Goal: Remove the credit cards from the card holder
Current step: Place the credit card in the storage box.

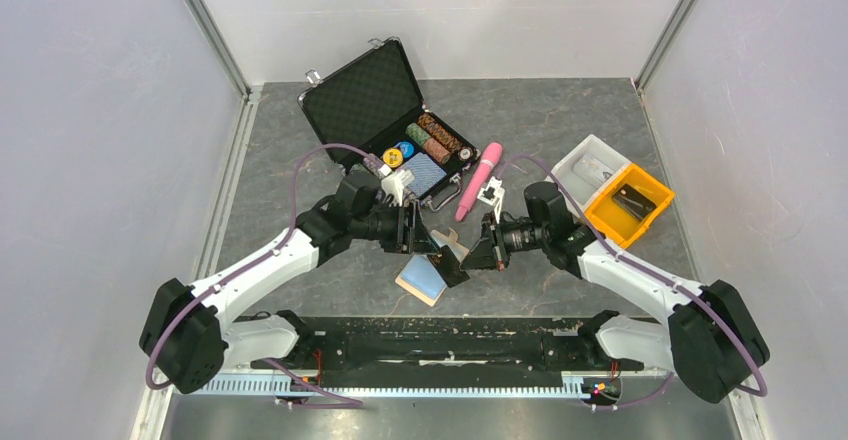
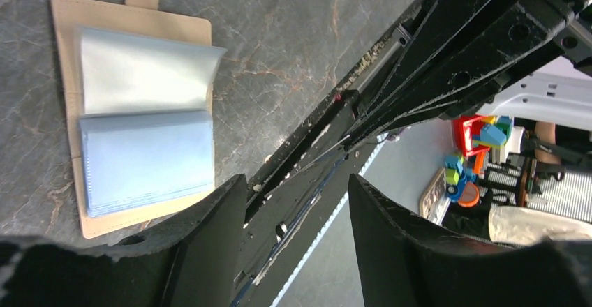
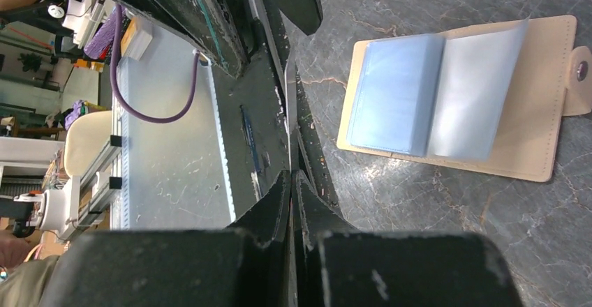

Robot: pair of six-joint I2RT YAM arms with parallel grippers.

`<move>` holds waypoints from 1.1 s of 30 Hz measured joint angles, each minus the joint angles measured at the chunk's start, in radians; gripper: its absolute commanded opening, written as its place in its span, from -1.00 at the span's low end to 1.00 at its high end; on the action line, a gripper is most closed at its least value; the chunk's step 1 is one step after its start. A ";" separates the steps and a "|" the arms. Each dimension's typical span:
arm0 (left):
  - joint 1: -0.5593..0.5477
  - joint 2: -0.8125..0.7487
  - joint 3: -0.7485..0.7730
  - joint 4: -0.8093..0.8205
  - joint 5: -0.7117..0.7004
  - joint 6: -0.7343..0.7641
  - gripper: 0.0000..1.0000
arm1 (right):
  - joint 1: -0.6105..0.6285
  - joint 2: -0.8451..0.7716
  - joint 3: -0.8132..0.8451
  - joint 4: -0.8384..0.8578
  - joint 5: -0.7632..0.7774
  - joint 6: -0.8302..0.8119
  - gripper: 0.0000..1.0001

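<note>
The tan card holder [image 1: 421, 280] lies open on the table in front of the arms, with light blue card sleeves fanned inside. It also shows in the left wrist view [image 2: 63, 98] and in the right wrist view [image 3: 537, 118], tab at its edge. My left gripper [image 1: 445, 260] hovers above the holder, jaws wide apart and empty [image 2: 297, 202]. My right gripper [image 1: 478, 252] is shut [image 3: 293, 178] on a thin black credit card [image 1: 456, 249], seen edge-on [image 3: 291, 118] between the jaws, held above the table right of the holder.
An open black foam-lined chip case [image 1: 370, 95] with poker chips stands behind the grippers. A pink pen-like object [image 1: 480, 180] lies beside it. A white bin [image 1: 590, 165] and an orange bin [image 1: 630, 205] sit at the right. The black base rail [image 1: 450, 345] runs along the near edge.
</note>
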 measured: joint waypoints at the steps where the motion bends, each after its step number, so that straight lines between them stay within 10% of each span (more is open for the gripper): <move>1: 0.000 0.003 0.000 0.000 0.018 0.005 0.18 | 0.000 -0.003 -0.002 0.003 -0.003 0.003 -1.00; 11: 0.000 0.008 0.000 0.024 0.105 0.013 0.04 | 0.005 -0.015 -0.008 0.018 -0.022 0.026 -1.00; 24: 0.001 0.043 -0.015 0.091 0.176 0.007 -0.95 | 0.005 -0.016 -0.038 0.055 -0.029 0.064 -0.98; 33: 0.000 0.044 -0.038 0.151 0.188 -0.024 -0.95 | -0.020 -0.031 -0.058 0.094 0.042 0.132 -0.11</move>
